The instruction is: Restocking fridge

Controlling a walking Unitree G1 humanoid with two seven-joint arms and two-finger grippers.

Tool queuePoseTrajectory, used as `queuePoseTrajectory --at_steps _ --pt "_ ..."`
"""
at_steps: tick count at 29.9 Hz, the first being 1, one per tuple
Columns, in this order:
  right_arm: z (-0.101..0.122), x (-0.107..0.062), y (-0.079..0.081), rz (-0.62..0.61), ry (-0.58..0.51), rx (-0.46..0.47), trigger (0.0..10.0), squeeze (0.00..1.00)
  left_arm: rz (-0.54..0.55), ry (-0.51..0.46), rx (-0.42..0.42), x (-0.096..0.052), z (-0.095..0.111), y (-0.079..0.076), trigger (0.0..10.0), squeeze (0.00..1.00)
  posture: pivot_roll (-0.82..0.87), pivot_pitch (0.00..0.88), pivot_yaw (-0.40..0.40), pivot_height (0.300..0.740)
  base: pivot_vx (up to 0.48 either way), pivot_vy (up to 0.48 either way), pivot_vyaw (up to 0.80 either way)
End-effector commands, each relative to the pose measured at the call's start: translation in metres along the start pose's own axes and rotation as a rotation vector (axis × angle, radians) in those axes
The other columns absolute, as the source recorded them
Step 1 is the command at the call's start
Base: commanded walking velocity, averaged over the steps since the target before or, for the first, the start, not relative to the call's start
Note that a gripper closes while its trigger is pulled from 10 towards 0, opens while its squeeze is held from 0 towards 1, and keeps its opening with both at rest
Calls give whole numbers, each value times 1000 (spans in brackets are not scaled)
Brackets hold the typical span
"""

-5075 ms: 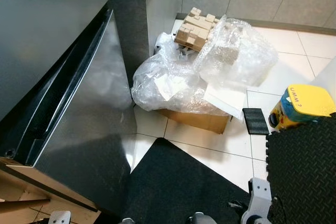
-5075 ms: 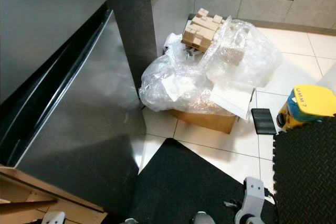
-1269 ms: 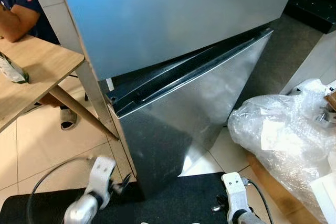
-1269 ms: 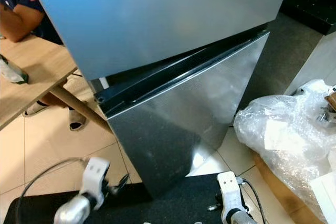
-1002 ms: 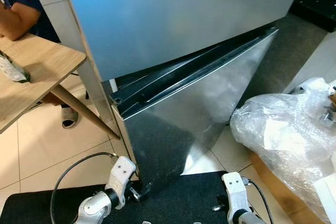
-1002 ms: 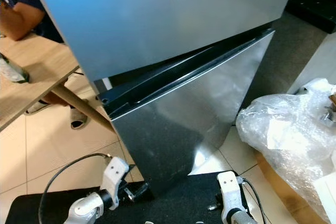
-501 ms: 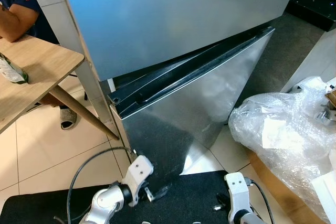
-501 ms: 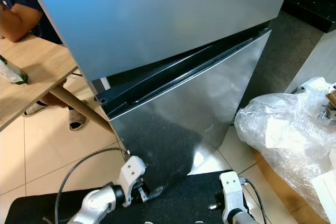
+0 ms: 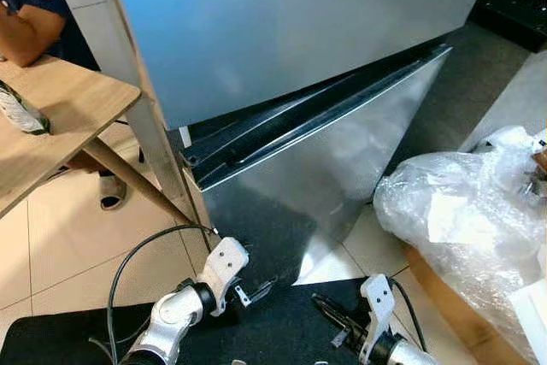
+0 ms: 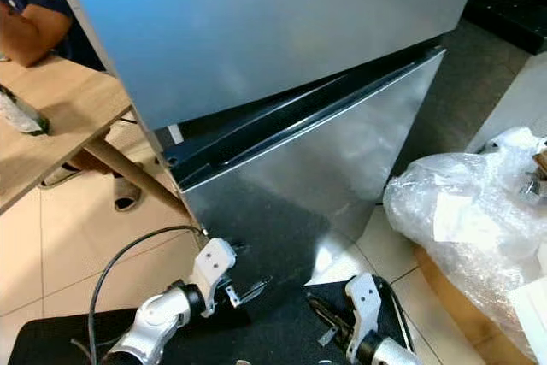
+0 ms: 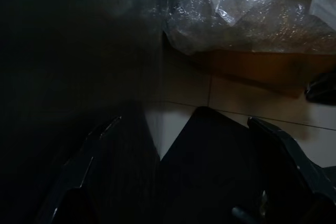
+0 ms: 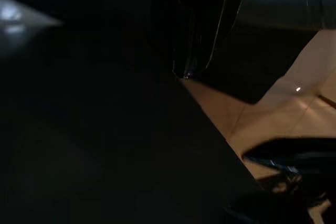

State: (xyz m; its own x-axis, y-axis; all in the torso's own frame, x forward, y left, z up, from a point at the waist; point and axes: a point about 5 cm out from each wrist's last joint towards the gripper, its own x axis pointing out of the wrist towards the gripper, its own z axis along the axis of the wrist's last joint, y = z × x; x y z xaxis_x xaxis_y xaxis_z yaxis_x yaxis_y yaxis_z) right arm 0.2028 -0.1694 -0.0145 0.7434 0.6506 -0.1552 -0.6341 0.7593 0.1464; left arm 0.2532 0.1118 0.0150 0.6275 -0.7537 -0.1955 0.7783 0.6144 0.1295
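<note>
Left eye view, read from nine o'clock across to three: a wooden table (image 9: 60,130) with a person's arm (image 9: 24,30) resting at its far edge, then the fridge (image 9: 282,32), then a heap of bubble wrap (image 9: 466,220) over a cardboard box (image 9: 444,284) at about four o'clock.

The fridge fills the centre from eleven to one o'clock. Its upper door looks flush. The lower door (image 9: 333,177) shows a dark band along its top edge, which may be a recessed handle or a slight gap; the angle is too steep to say which. No groceries for stocking can be picked out in these pictures.

At seven o'clock the left gripper (image 9: 249,293) is raised toward the bottom corner of the lower door, its two fingers spread apart with nothing between them, as the left wrist view confirms. At five o'clock the right gripper (image 9: 332,314) hangs low over the black floor mat (image 9: 282,331), fingers also parted and empty.

Judged from this, the robot stands squared up to the appliance with both arms free, which fits either approaching a door to open it or having it shut again. Any door pull would call for a finger hooked into that dark band near its free end.
</note>
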Motion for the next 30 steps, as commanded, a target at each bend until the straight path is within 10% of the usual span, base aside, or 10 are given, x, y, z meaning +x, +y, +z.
queuePoseTrajectory --at_steps 1,10,19,30 --pt "6 -4 0 -5 -59 -27 10000 0 14 27 14 -7 -5 3 10000 0 -116 154 32 725 0 0 0" --pt "39 -7 10 -15 -288 -100 10000 0 69 16 28 -8 -2 12 10000 0 -118 150 35 725 0 0 0" --pt "41 -6 13 -21 -295 -101 10000 0 103 18 68 -7 1 20 10000 0 -122 142 36 725 0 0 0" --pt "38 -10 12 -26 -262 -93 10000 0 579 95 276 -38 10 82 10000 0 -123 143 30 725 0 0 0"
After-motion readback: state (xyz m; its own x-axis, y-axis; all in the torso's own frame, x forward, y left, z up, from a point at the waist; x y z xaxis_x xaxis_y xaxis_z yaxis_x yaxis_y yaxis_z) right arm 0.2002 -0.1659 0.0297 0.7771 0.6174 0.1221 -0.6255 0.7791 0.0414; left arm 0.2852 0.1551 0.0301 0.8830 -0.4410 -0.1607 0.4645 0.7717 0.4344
